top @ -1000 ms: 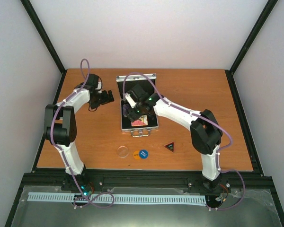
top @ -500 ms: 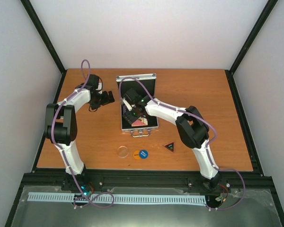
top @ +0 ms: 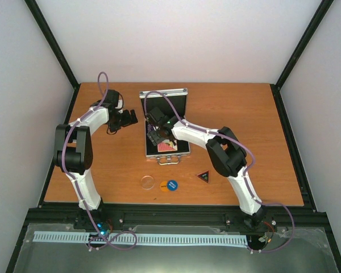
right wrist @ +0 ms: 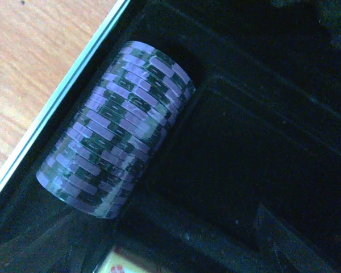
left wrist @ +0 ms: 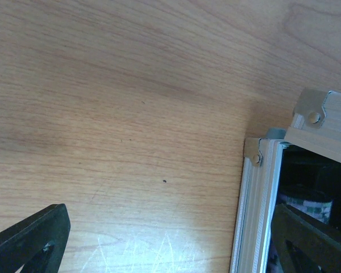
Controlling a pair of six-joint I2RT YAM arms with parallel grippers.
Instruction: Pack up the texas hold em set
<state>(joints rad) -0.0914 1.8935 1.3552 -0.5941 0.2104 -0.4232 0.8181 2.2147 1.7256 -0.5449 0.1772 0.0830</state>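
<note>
The silver case lies open at the table's middle, its lid upright at the back. A red card deck lies in its near part. My right gripper is down inside the case, open, with nothing between its fingers. In the right wrist view a purple chip stack lies on its side in the black lining by the case's left wall. My left gripper is open and empty just left of the case, whose corner shows in the left wrist view. The black triangle and the blue, orange and clear discs lie on the table in front.
The case's handle sticks out toward the discs. A black frame runs along the table's near edge and black posts stand at the back corners. Bare wood lies right of the case.
My right arm has swung left and its gripper has gone deeper into the case's left side. The left arm has not moved.
</note>
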